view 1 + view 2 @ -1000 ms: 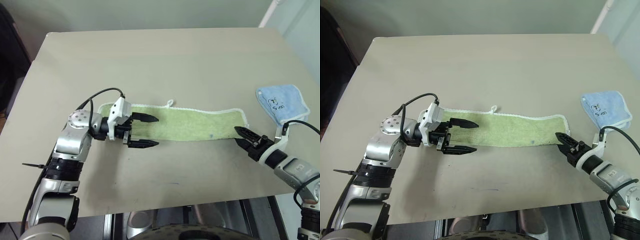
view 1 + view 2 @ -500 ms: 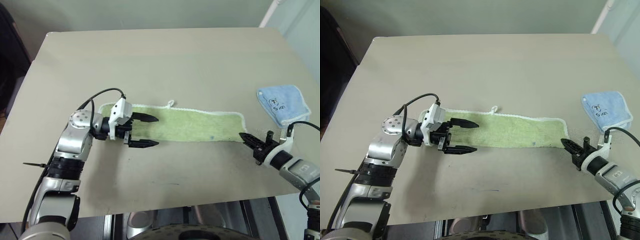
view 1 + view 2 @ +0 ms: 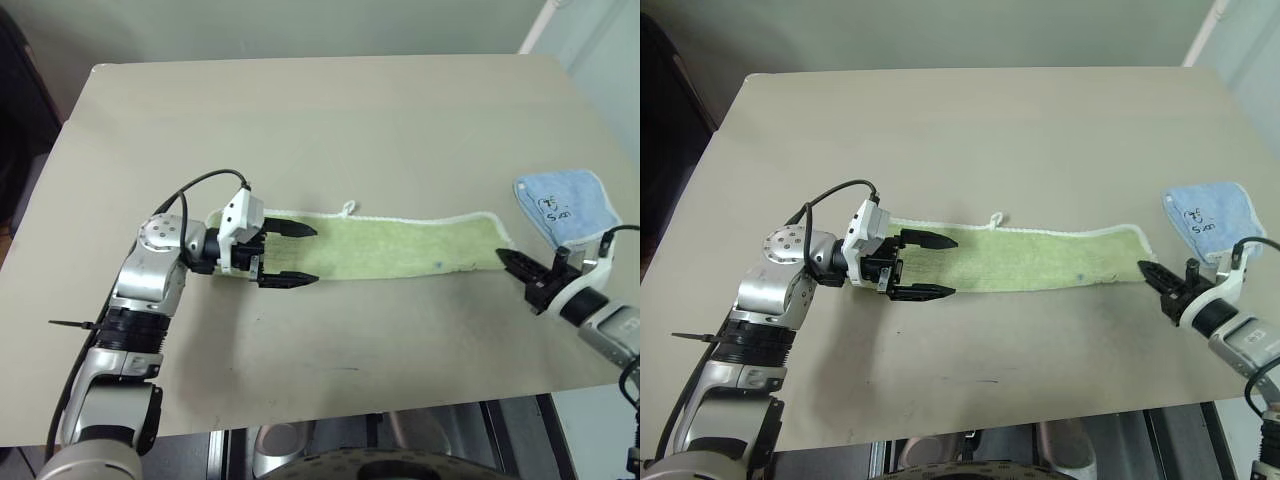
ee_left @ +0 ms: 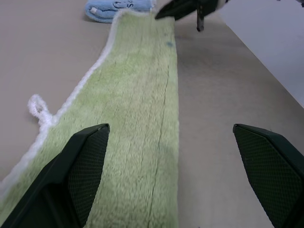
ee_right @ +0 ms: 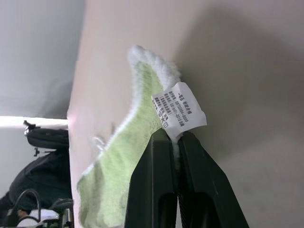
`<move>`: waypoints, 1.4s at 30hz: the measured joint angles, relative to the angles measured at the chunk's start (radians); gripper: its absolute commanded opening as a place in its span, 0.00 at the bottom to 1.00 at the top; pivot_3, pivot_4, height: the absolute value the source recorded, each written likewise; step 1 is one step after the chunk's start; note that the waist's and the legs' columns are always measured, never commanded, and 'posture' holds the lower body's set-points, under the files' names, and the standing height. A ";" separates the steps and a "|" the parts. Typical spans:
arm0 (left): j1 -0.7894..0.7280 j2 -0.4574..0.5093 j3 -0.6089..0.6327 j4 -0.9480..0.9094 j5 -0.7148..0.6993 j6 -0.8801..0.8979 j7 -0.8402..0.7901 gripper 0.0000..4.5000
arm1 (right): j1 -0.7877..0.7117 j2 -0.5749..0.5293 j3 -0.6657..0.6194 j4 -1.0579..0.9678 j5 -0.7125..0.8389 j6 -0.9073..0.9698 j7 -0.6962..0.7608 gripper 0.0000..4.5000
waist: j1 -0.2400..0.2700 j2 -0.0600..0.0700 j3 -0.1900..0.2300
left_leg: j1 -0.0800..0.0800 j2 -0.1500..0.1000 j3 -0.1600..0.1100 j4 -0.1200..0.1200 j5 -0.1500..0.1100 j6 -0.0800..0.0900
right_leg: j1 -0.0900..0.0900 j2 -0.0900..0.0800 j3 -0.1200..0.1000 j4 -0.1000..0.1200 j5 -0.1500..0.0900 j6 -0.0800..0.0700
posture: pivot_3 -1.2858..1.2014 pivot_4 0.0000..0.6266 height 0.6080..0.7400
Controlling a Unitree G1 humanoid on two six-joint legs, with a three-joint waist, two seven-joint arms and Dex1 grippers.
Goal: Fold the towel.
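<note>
- The towel [image 3: 385, 248] lies as a long, narrow green strip across the middle of the table [image 3: 330, 120], running left to right, with its white stitched edge along the far side.
- A small white loop [image 3: 344, 207] sticks out from that far edge, towards the left half of the strip.
- The left gripper [image 3: 290, 255] sits over the towel's left end with its two black fingers spread wide, one over the far edge and one at the near edge; nothing is between them but cloth lying flat.
- The right gripper [image 3: 512, 264] has its fingers pressed together on the towel's right-hand corner; the right wrist view shows the white edging and a printed label [image 5: 179, 109] pinched at the fingertips, the corner lifted off the table.
- A small blue cloth [image 3: 562, 205] lies near the table's right edge, just beyond the towel's right end and close to the right gripper, apart from the towel.
- The far half of the table is bare, as is the near strip between the towel and the front edge.
</note>
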 measured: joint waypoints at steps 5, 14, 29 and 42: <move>-0.021 0.001 0.000 0.016 0.001 -0.006 0.004 1.00 | -0.063 -0.077 0.030 -0.112 -0.005 0.059 0.063 0.00 | -0.002 0.000 0.000 | 0.000 0.000 0.001 0.000 -0.001 0.000 | -0.001 0.000 0.000 0.000 0.003 0.006 | 0.52 0.24 1.00; -0.035 0.017 -0.002 0.055 0.023 -0.030 -0.004 1.00 | -0.178 -0.146 0.267 -0.216 -0.147 0.097 0.128 0.00 | -0.003 0.000 0.000 | 0.000 0.000 0.001 0.000 -0.001 0.000 | -0.001 0.000 -0.001 0.001 0.004 0.008 | 0.52 0.24 1.00; -0.046 0.030 -0.002 0.086 0.026 -0.051 -0.006 1.00 | -0.350 0.015 0.516 -0.218 -0.327 0.096 0.136 0.00 | -0.008 0.000 0.000 | 0.000 0.001 0.001 0.000 -0.001 0.000 | -0.003 0.000 -0.002 0.001 0.005 0.007 | 0.52 0.24 1.00; -0.043 0.042 -0.002 0.085 0.026 -0.052 -0.004 1.00 | -0.401 0.159 0.579 -0.191 -0.477 0.125 0.093 0.00 | -0.009 0.000 0.000 | 0.000 0.001 0.002 0.001 -0.001 0.000 | -0.004 0.000 -0.002 0.001 0.005 0.006 | 0.52 0.24 1.00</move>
